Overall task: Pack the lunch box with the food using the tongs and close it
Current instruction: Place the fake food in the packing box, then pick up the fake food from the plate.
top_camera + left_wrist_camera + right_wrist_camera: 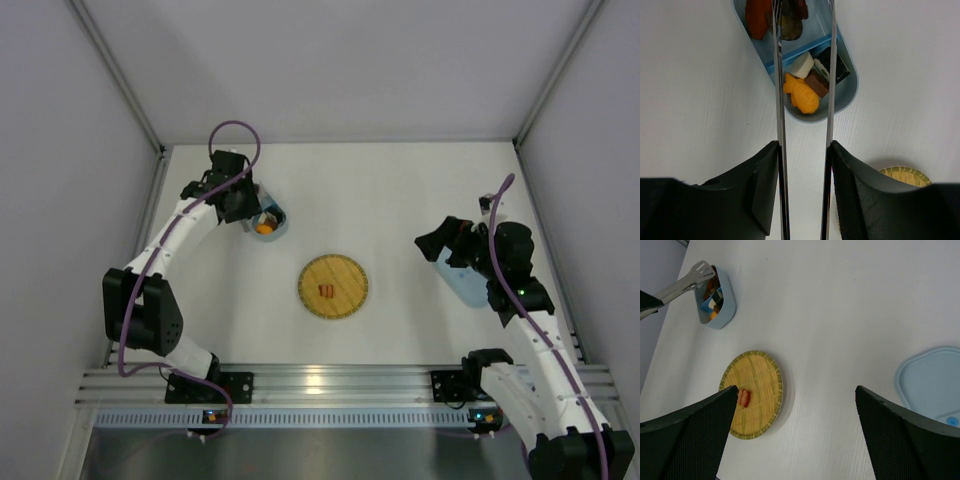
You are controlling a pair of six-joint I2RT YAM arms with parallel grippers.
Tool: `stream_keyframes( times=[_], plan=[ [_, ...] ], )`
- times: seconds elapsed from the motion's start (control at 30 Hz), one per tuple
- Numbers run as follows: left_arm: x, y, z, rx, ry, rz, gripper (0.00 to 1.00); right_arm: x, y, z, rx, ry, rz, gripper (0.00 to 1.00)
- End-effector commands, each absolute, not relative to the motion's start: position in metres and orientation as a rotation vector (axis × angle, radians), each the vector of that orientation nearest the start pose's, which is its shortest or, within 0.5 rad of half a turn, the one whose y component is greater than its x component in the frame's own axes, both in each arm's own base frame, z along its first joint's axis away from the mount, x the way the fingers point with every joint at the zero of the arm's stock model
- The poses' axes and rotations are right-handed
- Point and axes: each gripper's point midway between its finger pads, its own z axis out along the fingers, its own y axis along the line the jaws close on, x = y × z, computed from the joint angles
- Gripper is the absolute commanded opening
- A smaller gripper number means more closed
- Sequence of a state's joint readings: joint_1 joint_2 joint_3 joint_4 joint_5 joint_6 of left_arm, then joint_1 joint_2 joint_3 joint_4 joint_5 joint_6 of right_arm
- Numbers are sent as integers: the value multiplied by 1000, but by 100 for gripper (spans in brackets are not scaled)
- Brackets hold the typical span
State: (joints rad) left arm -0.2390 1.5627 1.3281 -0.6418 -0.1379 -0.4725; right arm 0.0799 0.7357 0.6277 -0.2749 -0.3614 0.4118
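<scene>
- While the left gripper (804,146) pinches the tongs (779,100) across both thin arms, treat them as a springy, slick metal tool. I'd judge that a grip midway along the arms lets you squeeze without them twisting. Right now the arms stand apart.
- The lunch box (847,92) sits at the far left of the table (400,200), directly under the tongs. It holds an orange fish-shaped piece (801,95) beside white, brown and dark pieces, and more orange and brown food lies beyond a divider. The tong tips run out of the left wrist view, so you cannot tell whether they carry anything.
- The box looks light and probably slides easily, so lower the food in without pushing on the rim.
- In the middle, the yellow woven plate (345,275) carries one small red piece (326,291). It is probably light and smooth. Take it across its narrow sides with a gentle squeeze, or it may pop out of the tips.
- On the right, the lid (930,385) lies flat on the table, well apart from the box. It looks thin and stiff, so I'd take it by an edge; its flat face offers no hold.
- The right gripper (796,388) hangs spread wide near the lid, holding nothing.
</scene>
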Motion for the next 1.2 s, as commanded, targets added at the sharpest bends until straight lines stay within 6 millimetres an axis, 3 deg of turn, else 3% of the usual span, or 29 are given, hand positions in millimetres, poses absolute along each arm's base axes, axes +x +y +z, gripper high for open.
stream_keyframes(
  times=[0.0,0.27,0.5,0.57,0.6,0.8,0.9,1.1,1.17],
  plan=[
    [408,-87,180,-368,2343,-175,49,275,97,209,73,1943,668,100],
    [407,-85,185,-370,2333,-188,49,276,96,211,73,1941,666,99],
    [390,-114,212,-233,2314,-343,46,276,97,208,76,1947,666,100],
    [377,-126,222,-162,2312,-352,47,276,96,209,76,1944,665,99],
    [365,-141,228,-101,2303,-366,48,276,96,210,76,1941,663,100],
    [309,-172,230,53,2317,-331,51,275,96,212,82,1936,662,100],
    [267,-198,221,173,2333,-363,51,274,95,212,82,1937,657,99],
    [199,-214,188,273,2401,-400,51,273,92,209,86,1945,641,100],
    [184,-214,178,270,2430,-390,51,273,93,210,85,1944,640,99]
  ],
)
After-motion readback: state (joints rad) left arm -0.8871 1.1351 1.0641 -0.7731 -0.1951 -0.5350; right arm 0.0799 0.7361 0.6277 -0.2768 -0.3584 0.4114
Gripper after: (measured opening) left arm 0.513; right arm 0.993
